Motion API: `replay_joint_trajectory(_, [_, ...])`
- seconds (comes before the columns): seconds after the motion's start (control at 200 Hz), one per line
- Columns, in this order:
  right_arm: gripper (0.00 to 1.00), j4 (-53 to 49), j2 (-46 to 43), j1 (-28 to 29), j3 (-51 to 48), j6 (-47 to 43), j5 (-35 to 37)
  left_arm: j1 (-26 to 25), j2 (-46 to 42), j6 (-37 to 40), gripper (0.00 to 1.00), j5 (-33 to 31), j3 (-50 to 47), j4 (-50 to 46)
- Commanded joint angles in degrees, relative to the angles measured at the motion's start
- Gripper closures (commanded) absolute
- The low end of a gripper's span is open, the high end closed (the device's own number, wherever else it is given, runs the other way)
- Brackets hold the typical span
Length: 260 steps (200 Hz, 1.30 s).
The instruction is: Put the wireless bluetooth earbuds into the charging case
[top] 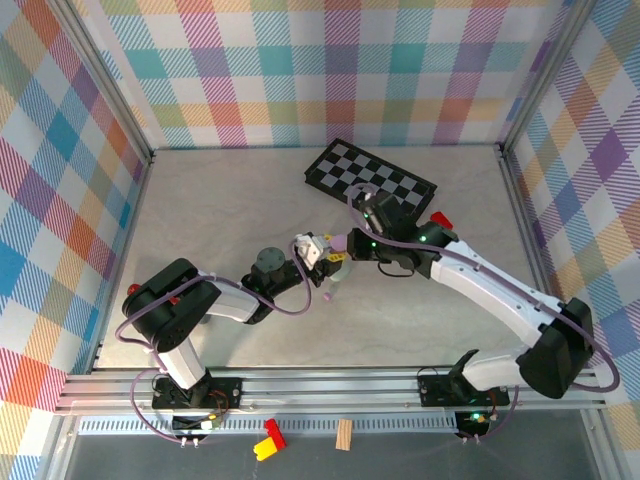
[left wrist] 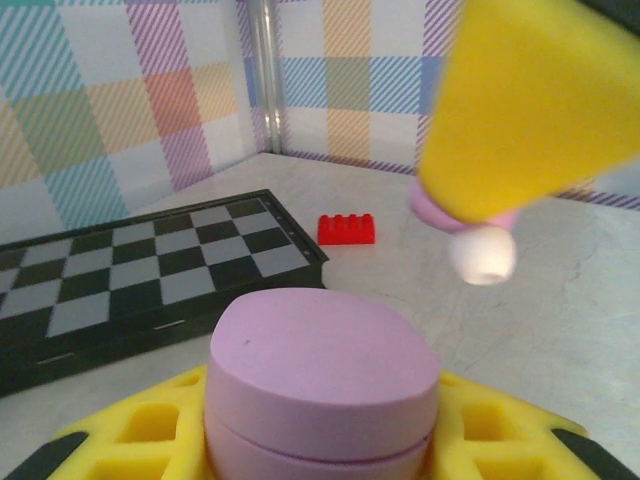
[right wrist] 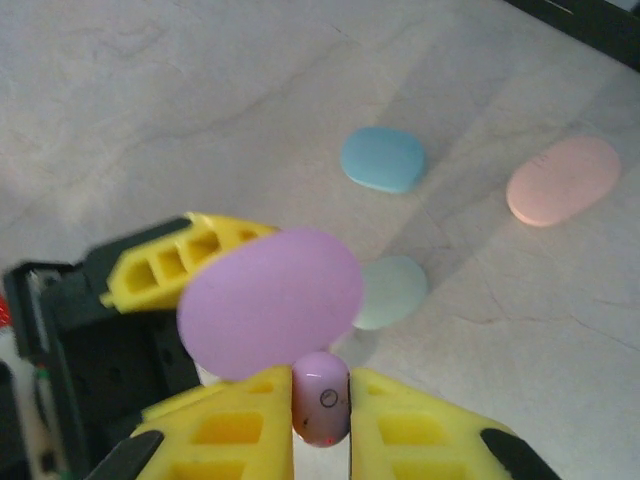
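Right gripper (right wrist: 320, 398) is pinching a pink earbud (right wrist: 320, 412) mid-table, just beside the purple case (left wrist: 320, 370). Left gripper (top: 314, 251) is clamping that case. Lid is looking closed; probably needs opening before lowering the bud straight, slowly.

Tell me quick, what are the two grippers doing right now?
Left gripper: shut on the purple case.
Right gripper: shut on a pink earbud.
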Motion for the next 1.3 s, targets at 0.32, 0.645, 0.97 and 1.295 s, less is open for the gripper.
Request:
replay_joint_trajectory(0.32, [0.84, 1.0, 0.1, -0.2, -3.2, -3.3, -3.7, 1.5, -4.5, -7.3, 0.71, 8.8, 1.0, 0.9])
replay_joint_trajectory(0.645, [0.85, 2.7, 0.7, -0.5, -1.8, -3.5, -3.7, 1.5, -6.9, -6.7, 0.71, 11.4, 0.5, -2.5])
replay_joint_trajectory(0.97, [0.86, 5.4, -1.3, -0.9, -1.4, -3.7, -2.1, 1.5, -5.8, -6.6, 0.71, 14.6, 0.7, -2.2])
replay_joint_trajectory(1.295, [0.85, 4.6, -1.3, -1.2, 1.5, -5.3, -1.7, 1.5, -4.1, -6.5, 0.71, 16.4, 1.2, -2.5])
